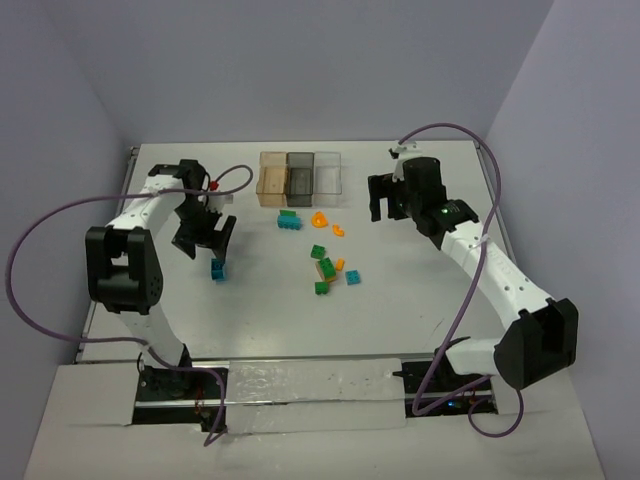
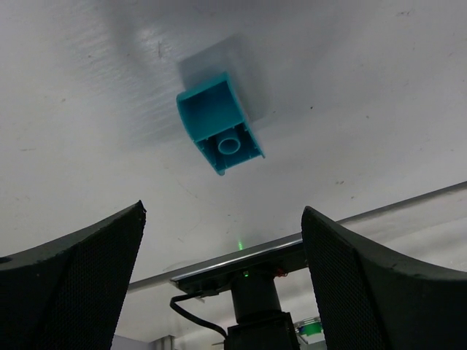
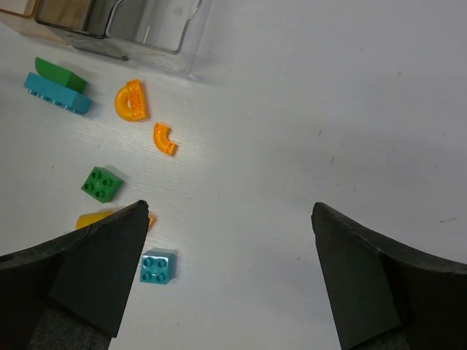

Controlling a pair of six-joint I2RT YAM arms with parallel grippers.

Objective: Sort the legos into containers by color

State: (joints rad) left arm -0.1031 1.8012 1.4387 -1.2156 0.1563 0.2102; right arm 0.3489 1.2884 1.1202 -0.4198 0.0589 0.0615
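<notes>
The three joined containers [image 1: 300, 174] stand at the back middle: orange-tinted on the left, smoky grey in the middle, clear on the right. Several legos lie scattered in front of them, among them a green brick [image 1: 317, 252] and an orange piece [image 1: 319, 218]. One teal brick [image 1: 217, 268] lies apart to the left. My left gripper [image 1: 208, 245] hangs open just above and behind it. In the left wrist view this teal brick [image 2: 219, 124] lies upside down ahead of the open gripper [image 2: 222, 219]. My right gripper [image 1: 386, 214] is open over bare table, right of the legos.
In the right wrist view a teal 2x2 brick [image 3: 157, 266] and a green 2x2 brick [image 3: 101, 183] lie left of my open right gripper [image 3: 230, 211]. The clear container's [image 3: 153, 25] corner shows at the top left. Walls close in the table's back and sides.
</notes>
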